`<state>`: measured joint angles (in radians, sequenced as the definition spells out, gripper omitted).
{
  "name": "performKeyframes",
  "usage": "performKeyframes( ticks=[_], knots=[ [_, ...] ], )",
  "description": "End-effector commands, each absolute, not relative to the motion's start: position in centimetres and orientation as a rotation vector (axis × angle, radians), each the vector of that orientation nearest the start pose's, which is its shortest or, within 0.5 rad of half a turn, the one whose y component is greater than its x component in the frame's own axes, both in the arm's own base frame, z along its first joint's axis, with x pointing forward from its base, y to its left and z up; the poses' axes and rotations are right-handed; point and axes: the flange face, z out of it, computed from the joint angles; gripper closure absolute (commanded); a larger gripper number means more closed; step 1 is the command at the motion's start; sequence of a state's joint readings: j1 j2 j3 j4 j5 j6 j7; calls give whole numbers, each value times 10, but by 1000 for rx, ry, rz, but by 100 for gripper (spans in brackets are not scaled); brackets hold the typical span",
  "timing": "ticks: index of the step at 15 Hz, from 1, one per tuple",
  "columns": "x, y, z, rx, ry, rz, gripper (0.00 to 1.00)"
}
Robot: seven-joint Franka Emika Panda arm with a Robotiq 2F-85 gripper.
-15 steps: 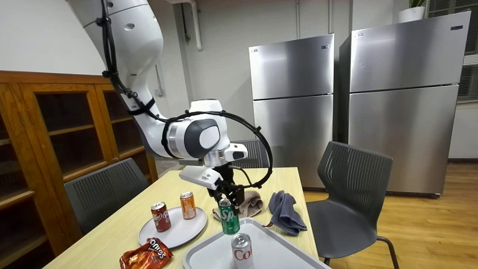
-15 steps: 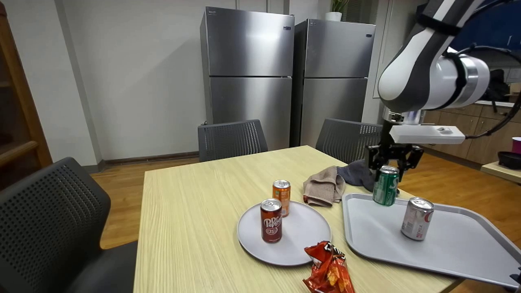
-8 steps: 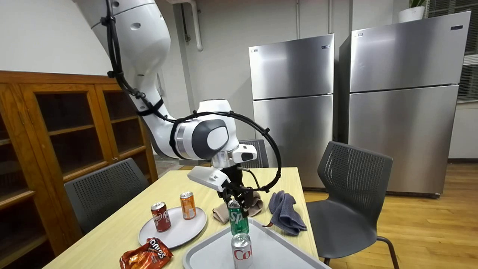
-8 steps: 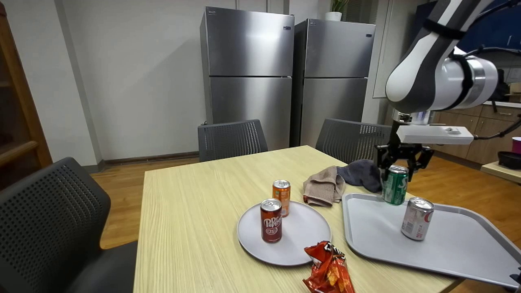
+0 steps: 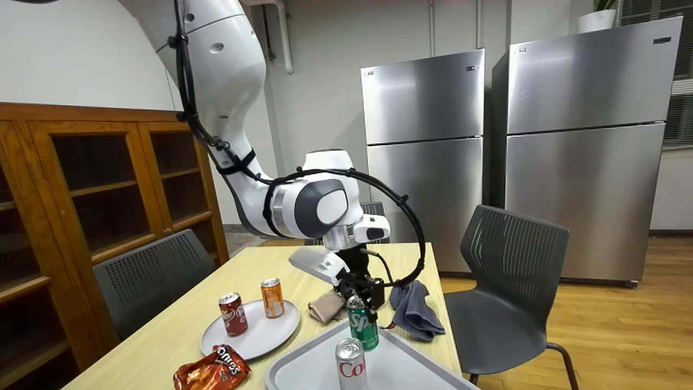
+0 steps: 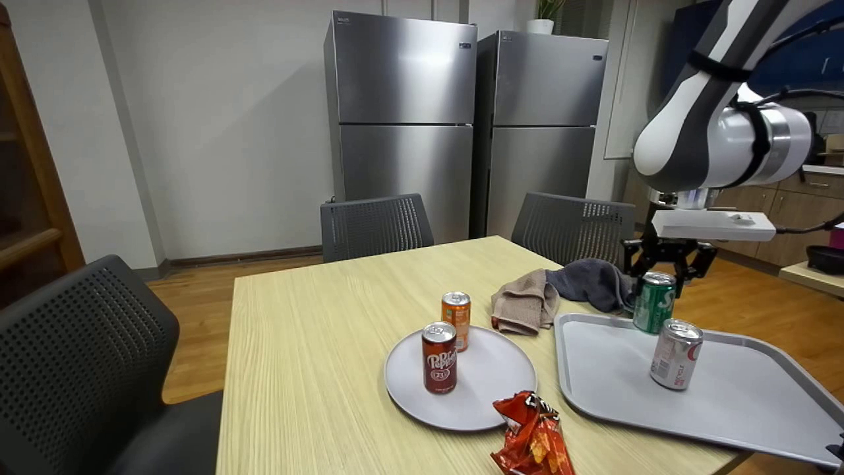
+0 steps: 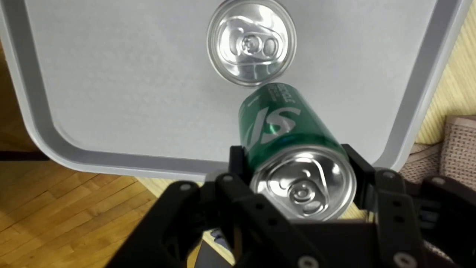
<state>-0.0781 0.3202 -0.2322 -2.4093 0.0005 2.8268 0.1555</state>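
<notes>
Near the smooth tray's edge (image 7: pixel 130 160), your gripper (image 7: pixel 296 160) clamps one cylindrical metal Sprite can (image 7: pixel 284 121) beside one Coke can (image 7: pixel 251 42).

In black gripper (image 7: pixel 296 163): green cylindrical metal can (image 7: pixel 277 121). Near gripper, lower: silver cylindrical metal can (image 6: pixel 676 356) on grey rectangular plastic tray (image 6: pixel 752 392).
</notes>
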Motion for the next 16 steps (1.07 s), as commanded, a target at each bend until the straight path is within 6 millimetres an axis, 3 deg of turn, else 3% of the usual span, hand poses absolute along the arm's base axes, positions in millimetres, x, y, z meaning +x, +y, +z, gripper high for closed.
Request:
performKeyframes(
  ticks=[1, 8, 16],
  knots=[
    [489, -176, 188, -3119, 806, -190, 62],
    [496, -189, 158, -3098, 884, -221, 62],
    [499, -191, 149, -3088, 892, -260, 62]
  ],
)
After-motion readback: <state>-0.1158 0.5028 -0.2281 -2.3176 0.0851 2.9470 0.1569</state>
